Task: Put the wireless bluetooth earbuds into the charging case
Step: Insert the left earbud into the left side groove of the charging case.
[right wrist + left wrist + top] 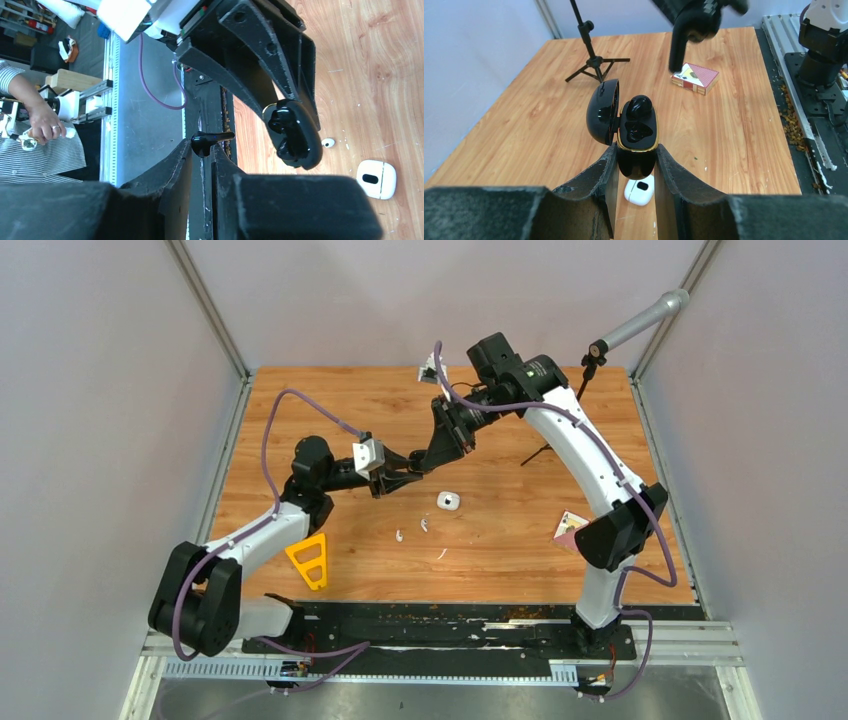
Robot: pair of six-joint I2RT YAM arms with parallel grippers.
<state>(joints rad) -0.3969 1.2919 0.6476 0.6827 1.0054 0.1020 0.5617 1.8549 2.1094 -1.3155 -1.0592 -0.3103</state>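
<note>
Robotics lab test cell. Wooden tabletop (500, 560) boxed in by grey panels (100, 390) on aluminium framing (209, 310). Left arm (250, 535) and right arm (585, 450) sit on a black base plate (450, 625) over slotted rail (400, 670), purple cabling (265, 440) loose. Small tripod (594, 62) on the table. Beyond it, a person in a striped shirt (40, 155) by extrusion racks (85, 90).

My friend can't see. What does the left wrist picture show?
The left hand grips an open black case with one black earbud in it. A white case lies on the wooden table below, a card box farther off.
</note>
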